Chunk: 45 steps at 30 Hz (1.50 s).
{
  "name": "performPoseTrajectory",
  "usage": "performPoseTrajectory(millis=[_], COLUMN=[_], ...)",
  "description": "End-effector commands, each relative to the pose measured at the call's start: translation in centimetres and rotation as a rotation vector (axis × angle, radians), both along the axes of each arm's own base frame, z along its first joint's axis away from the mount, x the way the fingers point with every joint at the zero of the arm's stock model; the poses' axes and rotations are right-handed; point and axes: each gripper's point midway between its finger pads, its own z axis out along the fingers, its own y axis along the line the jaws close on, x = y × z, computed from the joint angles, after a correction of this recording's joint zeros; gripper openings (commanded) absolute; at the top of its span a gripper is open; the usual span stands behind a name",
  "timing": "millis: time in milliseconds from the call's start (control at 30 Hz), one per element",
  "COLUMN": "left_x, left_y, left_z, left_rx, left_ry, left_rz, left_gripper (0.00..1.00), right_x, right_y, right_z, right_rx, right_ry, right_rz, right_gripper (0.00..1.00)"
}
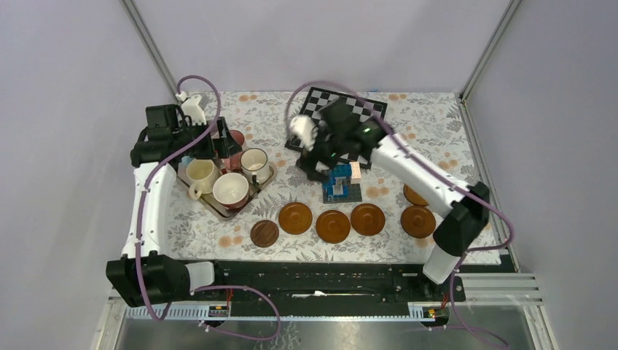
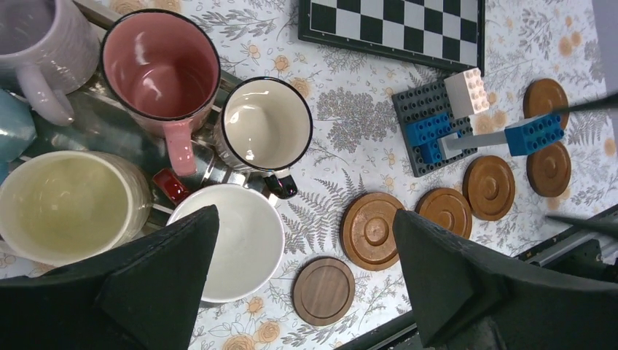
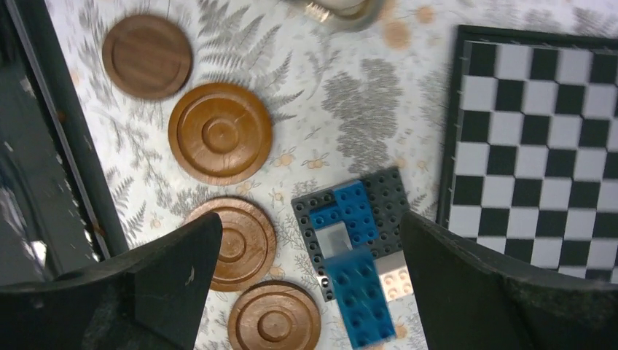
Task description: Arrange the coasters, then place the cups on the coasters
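Several round brown coasters lie in a rough row near the table's front edge, from the darker one (image 1: 264, 233) to one at the right (image 1: 417, 221), with another (image 1: 415, 195) behind it. Several cups stand on a grey tray (image 1: 216, 206): cream-yellow (image 2: 65, 204), white (image 2: 240, 233), pink (image 2: 160, 65), lilac (image 2: 36, 44), a dark-rimmed one (image 2: 266, 124) and a light blue one (image 2: 14, 127) at the edge. My left gripper (image 2: 304, 215) hangs open above the tray's right side. My right gripper (image 3: 310, 217) is open over the block toy, holding nothing.
A blue and grey block toy (image 1: 341, 184) sits behind the coaster row, under the right gripper. A chessboard (image 1: 342, 109) lies at the back centre. A flowered cloth (image 1: 437, 131) covers the table, and grey walls close it in on three sides.
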Motion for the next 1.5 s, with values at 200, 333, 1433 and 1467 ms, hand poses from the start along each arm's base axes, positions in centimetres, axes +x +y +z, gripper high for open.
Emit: performPoseTrajectory(millis=[200,333,1433,1467], left_x=[0.6,0.5,-0.1,-0.1], left_y=[2.5,2.6,2.4,2.4], left_z=[4.4,4.7,4.5,4.6], left_rx=[-0.134,-0.159,-0.162,-0.163], left_ry=[-0.1,-0.105,-0.111,-0.112], left_rz=[0.048,0.038,0.023,0.022], left_gripper=[0.99,0.99,0.99,0.99], right_x=[-2.5,-1.9,1.2,1.2], right_y=[3.0,3.9,-1.7,-2.1], right_z=[-7.1,-9.3,-22.6,-22.7], right_rx=[-0.495,-0.57,-0.86,-0.863], right_ry=[-0.218,-0.262,-0.241,-0.235], right_rz=[0.288,0.312,0.346,0.348], right_gripper=[0.87,0.81,0.61,0.6])
